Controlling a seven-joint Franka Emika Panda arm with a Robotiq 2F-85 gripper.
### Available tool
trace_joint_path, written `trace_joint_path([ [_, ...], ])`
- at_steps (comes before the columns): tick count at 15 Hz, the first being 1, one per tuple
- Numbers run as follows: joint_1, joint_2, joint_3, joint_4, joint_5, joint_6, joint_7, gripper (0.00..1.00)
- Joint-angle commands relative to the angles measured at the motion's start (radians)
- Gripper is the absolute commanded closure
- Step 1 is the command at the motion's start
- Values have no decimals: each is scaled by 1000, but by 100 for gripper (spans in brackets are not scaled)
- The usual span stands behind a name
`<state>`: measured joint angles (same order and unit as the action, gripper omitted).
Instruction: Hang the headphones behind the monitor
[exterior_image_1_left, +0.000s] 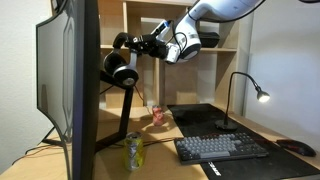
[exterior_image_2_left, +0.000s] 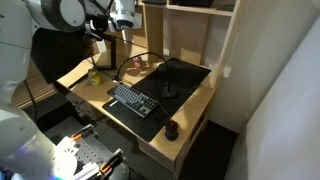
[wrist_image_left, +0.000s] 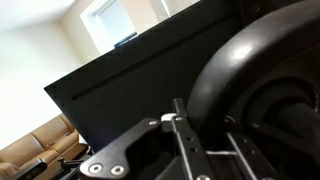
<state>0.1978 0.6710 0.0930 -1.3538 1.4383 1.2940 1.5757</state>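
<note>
Just left of the hand (exterior_image_1_left: 130, 43), in an exterior view, the monitor (exterior_image_1_left: 78, 85) stands edge-on on the bench (exterior_image_1_left: 160, 145). The headphones (exterior_image_1_left: 121, 68) hang behind the screen, cups directly below the fingertips, headband rising into them; the hand looks closed on the headband. Lower and to the right of the hand, a keyboard (exterior_image_1_left: 222, 148) lies on the bench, and farther right a gooseneck lamp (exterior_image_1_left: 247, 88) glows.

Soft daylight filled the room. A window (wrist_image_left: 105, 20) glared white at the wrist view's top edge, where the headphones (wrist_image_left: 270, 90) loomed dark and blurred. The desk lamp (exterior_image_1_left: 262, 96) glowed. Both exterior views looked grainy.
</note>
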Motion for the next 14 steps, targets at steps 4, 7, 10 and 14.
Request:
trace_joint_path([
  [4, -22, 73, 33, 38, 84, 21, 18, 95],
  [7, -9, 84, 36, 38, 91, 38, 19, 95],
  [10, 22, 95, 30, 29, 56, 93, 12, 95],
  [14, 66, 124, 23, 47, 8, 206, 30, 95],
])
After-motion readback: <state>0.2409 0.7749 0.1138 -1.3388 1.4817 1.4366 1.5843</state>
